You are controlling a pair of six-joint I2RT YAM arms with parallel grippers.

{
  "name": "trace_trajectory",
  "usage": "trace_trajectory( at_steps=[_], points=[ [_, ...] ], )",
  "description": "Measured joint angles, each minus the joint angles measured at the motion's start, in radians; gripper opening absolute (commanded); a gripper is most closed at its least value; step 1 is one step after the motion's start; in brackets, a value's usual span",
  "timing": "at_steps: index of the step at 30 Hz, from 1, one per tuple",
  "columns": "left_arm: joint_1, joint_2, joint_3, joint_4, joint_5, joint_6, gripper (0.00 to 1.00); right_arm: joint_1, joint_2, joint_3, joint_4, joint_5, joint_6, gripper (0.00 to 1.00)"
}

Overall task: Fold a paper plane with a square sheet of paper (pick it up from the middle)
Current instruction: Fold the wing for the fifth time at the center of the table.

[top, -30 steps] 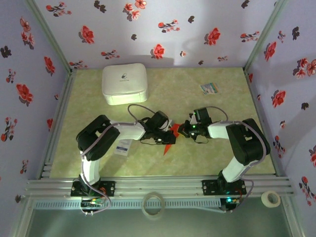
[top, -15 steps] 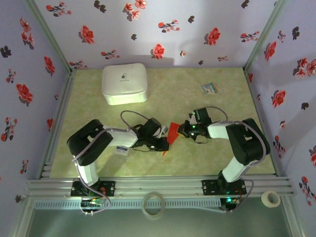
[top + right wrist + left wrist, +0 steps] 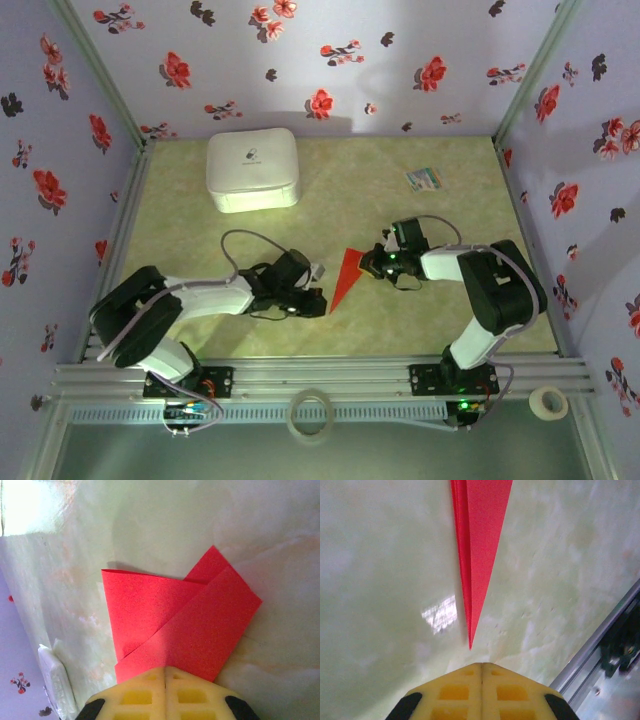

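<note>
Top external: plane (image 3: pixel 344 277) tip just beyond left gripper (image 3: pixel 316 303), jaws pressed together; wide end under right gripper (image 3: pixel 369 265), jaws likewise closed.

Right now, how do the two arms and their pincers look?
The left arm and right arm have white links between bulky black joints, each with a thin black cable looping beside it. A green light glows near the right wrist. The left pincer and right pincer have yellow fingers with rectangular pockets and black sides.
</note>
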Motion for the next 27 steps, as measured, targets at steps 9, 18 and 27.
trace_trajectory(
  at_steps=[9, 18, 27],
  points=[
    [0.143, 0.074, 0.088, 0.019, 0.005, -0.002, 0.14, 0.0, -0.26, -0.029, -0.109, 0.095, 0.002, 0.28],
    [0.154, 0.234, 0.204, 0.031, 0.091, 0.014, 0.2, 0.004, -0.328, -0.14, -0.137, 0.101, 0.063, 0.28],
    [0.154, 0.287, 0.209, 0.068, 0.161, 0.017, 0.24, 0.031, -0.314, -0.145, -0.135, 0.101, 0.081, 0.29]
  ],
)
